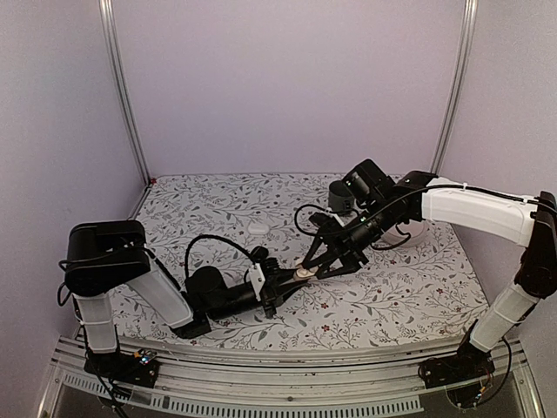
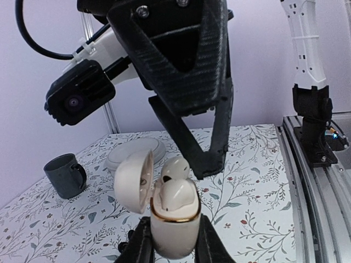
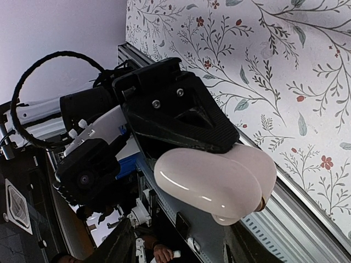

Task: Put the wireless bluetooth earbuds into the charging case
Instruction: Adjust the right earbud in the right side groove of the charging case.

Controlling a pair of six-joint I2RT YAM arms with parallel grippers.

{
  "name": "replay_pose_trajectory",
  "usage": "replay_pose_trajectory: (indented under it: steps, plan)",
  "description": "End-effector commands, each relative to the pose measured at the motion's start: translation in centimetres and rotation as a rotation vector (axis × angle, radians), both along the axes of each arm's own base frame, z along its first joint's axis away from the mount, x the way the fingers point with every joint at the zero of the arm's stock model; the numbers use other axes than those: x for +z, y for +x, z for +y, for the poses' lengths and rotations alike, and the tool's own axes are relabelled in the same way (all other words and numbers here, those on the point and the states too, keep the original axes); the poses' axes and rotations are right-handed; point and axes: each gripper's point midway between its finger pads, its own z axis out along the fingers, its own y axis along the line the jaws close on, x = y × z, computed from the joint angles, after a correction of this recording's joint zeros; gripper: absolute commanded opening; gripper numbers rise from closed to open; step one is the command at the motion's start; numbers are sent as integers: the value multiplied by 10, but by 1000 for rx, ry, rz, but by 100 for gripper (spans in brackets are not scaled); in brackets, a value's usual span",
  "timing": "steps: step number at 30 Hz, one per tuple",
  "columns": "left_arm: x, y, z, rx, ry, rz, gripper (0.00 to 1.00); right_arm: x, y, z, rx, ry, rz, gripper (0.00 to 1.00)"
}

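Note:
My left gripper (image 2: 173,236) is shut on a white charging case (image 2: 174,227) with a gold rim, holding it upright above the table with its lid (image 2: 132,181) hinged open to the left. One white earbud (image 2: 176,194) sits in the near slot. A second white earbud (image 2: 175,167) stands higher behind it, tilted. My right gripper (image 1: 318,261) reaches down from above, open, and its fingertips (image 2: 211,164) hang right beside that rear earbud. The right wrist view shows the case (image 3: 219,181) from the lid side, beyond the spread jaws of the right gripper (image 3: 175,251).
A dark grey mug (image 2: 66,174) and a white dish (image 2: 134,152) stand on the floral tablecloth at the back. A small white object (image 1: 258,226) lies mid-table. The metal rail (image 2: 307,181) with the right arm's base runs along the near edge.

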Motion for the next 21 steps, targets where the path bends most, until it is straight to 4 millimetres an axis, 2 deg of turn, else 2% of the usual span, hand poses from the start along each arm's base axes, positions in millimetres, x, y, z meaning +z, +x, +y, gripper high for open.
replay_pose_trajectory:
  steps: [1,13,21]
  plan:
    - [70,-13,13,-31,-273,-128,0,7,3,3,8,24,-46,55]
    - [71,-9,15,-11,-282,-115,0,5,-3,-4,-2,27,-48,55]
    - [69,-2,23,12,-289,-72,0,21,1,-12,-34,41,-161,55]
